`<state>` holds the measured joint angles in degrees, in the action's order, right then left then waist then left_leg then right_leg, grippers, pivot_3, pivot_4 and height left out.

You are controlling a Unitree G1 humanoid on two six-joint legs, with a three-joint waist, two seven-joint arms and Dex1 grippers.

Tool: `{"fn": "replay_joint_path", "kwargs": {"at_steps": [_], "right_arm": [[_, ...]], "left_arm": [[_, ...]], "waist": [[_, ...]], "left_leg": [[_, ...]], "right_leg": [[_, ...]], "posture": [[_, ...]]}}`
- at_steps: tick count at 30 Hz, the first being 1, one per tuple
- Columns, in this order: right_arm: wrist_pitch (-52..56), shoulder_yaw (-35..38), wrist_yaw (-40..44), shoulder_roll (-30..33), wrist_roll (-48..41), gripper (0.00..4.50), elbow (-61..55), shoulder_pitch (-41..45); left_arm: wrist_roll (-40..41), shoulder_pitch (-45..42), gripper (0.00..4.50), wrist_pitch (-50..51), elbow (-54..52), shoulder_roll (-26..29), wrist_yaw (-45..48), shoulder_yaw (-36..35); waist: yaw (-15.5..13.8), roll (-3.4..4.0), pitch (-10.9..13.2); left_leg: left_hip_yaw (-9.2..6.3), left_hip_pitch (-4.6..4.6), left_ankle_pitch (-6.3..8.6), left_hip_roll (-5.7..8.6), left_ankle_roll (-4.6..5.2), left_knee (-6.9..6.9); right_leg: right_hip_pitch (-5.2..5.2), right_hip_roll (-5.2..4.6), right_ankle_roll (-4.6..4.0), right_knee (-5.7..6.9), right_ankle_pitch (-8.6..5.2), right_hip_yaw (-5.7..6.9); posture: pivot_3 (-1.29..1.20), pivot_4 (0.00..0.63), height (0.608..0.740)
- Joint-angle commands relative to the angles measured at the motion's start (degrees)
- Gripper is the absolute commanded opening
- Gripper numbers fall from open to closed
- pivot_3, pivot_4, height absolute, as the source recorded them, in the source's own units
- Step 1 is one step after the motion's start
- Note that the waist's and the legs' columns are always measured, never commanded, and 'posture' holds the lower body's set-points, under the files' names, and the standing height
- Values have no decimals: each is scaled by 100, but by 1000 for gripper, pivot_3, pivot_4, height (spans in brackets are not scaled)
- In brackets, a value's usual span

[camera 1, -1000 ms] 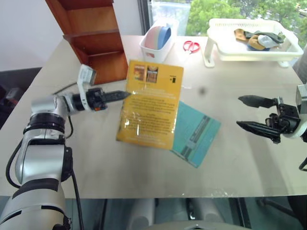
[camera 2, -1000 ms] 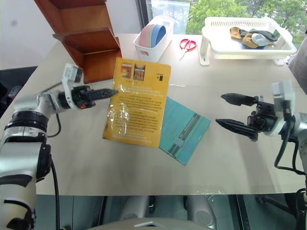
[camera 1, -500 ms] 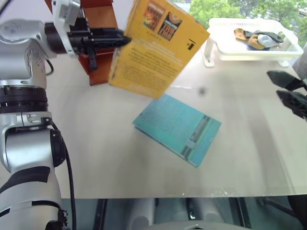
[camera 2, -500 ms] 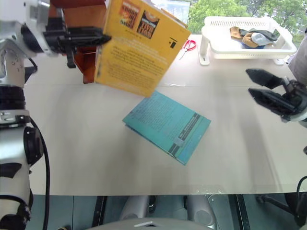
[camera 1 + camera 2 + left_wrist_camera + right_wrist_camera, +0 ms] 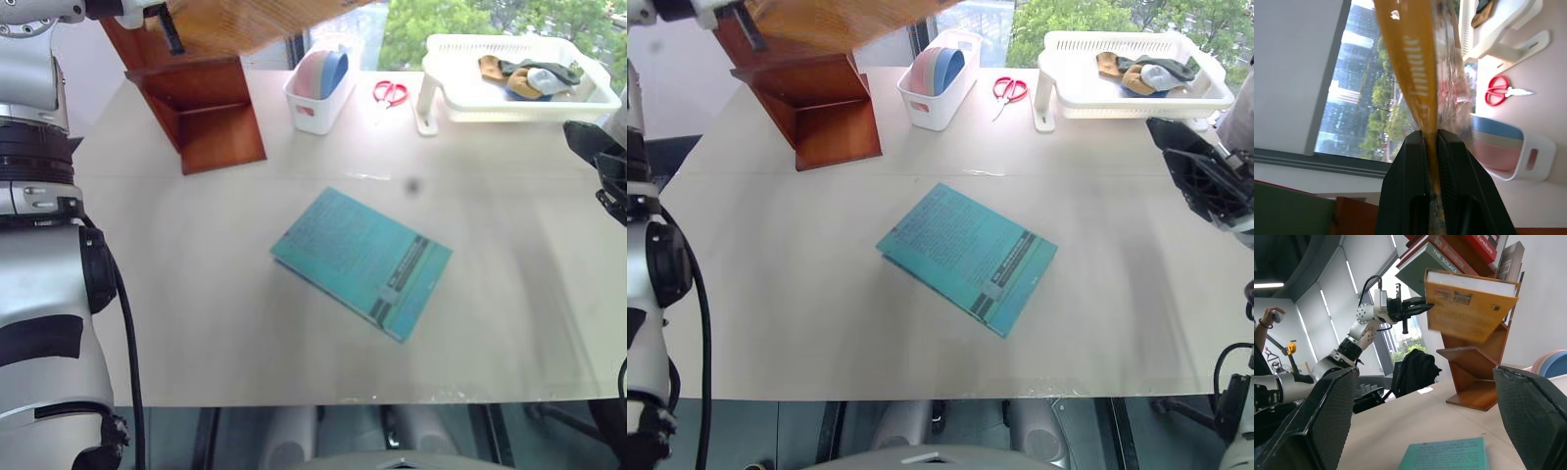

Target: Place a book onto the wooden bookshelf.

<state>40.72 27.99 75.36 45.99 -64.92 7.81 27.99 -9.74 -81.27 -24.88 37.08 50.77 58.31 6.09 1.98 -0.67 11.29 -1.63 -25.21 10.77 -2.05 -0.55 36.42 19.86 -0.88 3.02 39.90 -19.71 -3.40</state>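
Right wrist view, item one: the book (image 5: pixel 1469 308), orange-yellow, is held in the air by one edge in the left claw (image 5: pixel 1413 307), its cover facing down and outward, in front of the upper part of the wooden bookshelf (image 5: pixel 1476 377). The left claw's two black fingers (image 5: pixel 1410 181) are pressed together on the book's edge, seen edge-on in the left wrist view.

Item two: the wooden bookshelf, reddish-brown, stands on the worktop (image 5: pixel 225 323) directly below and behind the left claw; other books fill its upper compartments.

Item three: the right claw (image 5: pixel 1425 426), fingers wide apart with nothing between them, is held near the worktop's far right edge, well apart from the book.

Item four: a teal-blue book (image 5: pixel 361 261) lies flat at mid-worktop, between the two claws and lower than both.

Item five: a small white bin (image 5: pixel 318 88) holding coloured discs, red-handled scissors (image 5: pixel 391 94) and a white basket (image 5: pixel 519 83) stand along the back edge.
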Motion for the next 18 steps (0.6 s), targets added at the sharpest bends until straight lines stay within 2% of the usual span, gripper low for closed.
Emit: {"fn": "replay_joint_path", "kwargs": {"at_steps": [1, 6, 12, 18], "right_arm": [[-112, 116, 101, -23, 29, 4500, -14, 119], [-150, 106, 161, -84, 114, 4500, 69, 167], [-182, 76, 220, -114, 208, 4500, 160, 254], [-222, -34, 292, -205, 347, 4500, 285, 406]], "left_arm": [[-487, -309, 15, -330, 101, 272, -316, 118], [-1207, -429, 15, -305, 272, 451, -710, 416], [-2025, -358, 15, 350, 70, 766, -396, 823], [-2497, -63, 15, 1071, 81, 773, -689, 941]], "waist": [[2, 1, 0], [11, 3, 3], [24, 9, 7], [27, 9, 7]], "left_leg": [[0, 0, 0, 0, 0, 0], [1, 0, 0, 1, 0, 0], [4, -1, 0, 2, 0, -1], [12, -63, -2, -2, 0, 16]], "right_leg": [[0, 0, 0, 0, 0, 0], [3, 1, 0, 2, 0, -1], [7, 2, 0, 4, 0, -4], [81, 2, 0, 39, 0, -15]], "posture": [[0, 150, 740], [0, 150, 740], [0, 150, 740], [0, 150, 740]]}}
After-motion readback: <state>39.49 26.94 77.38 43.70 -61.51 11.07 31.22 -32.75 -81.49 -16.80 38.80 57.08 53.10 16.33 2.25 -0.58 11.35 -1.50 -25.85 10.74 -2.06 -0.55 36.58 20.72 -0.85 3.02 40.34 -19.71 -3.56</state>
